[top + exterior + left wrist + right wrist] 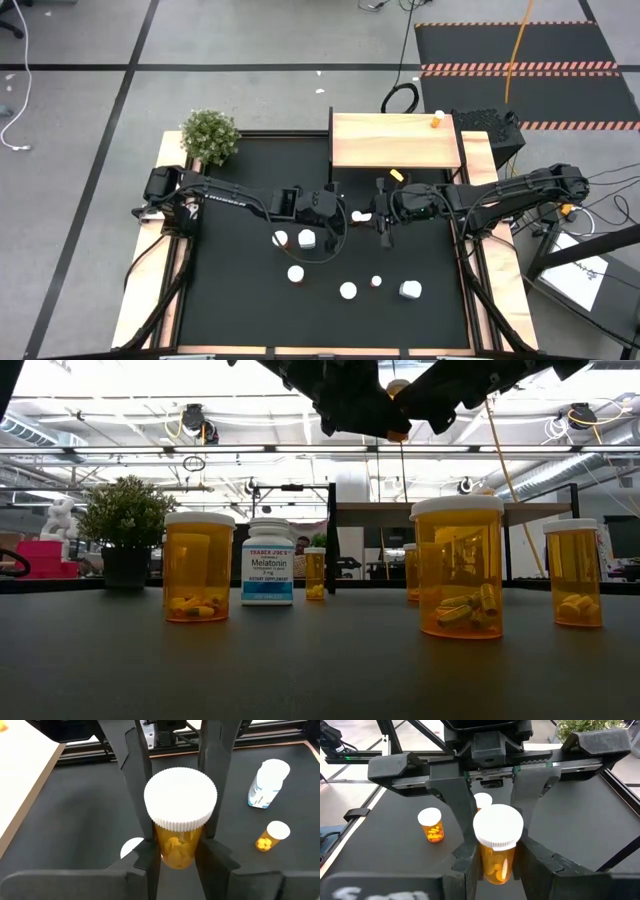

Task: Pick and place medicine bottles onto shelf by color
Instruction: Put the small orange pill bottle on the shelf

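An orange medicine bottle [358, 215] with a white cap [180, 795] hangs above the middle of the black mat. My two grippers face each other across it. My left gripper [345, 214] reaches in from the left and my right gripper [375, 215] from the right, both shut on the bottle. Several more bottles stand on the mat, such as an orange bottle [198, 565] and a white labelled bottle [268, 560]. The pale wooden shelf [395, 140] stands at the far edge, with one orange bottle [437, 120] near its far right corner. My left gripper pinches the bottle's orange body just under the cap [160, 844] between its two fingers. They come from the table's left, slanting down. The bottle stands upright, clear of the mat. My right gripper pinches the same orange body below the cap [486, 856], one finger on each side. It comes from the table's right, slanting slightly down.
A bushy potted plant [210, 135] stands at the mat's far left corner. Loose bottles [347, 291] are scattered over the mat's near half. A small yellow thing [397, 175] lies just in front of the shelf. Wooden rails [140, 290] run along both sides.
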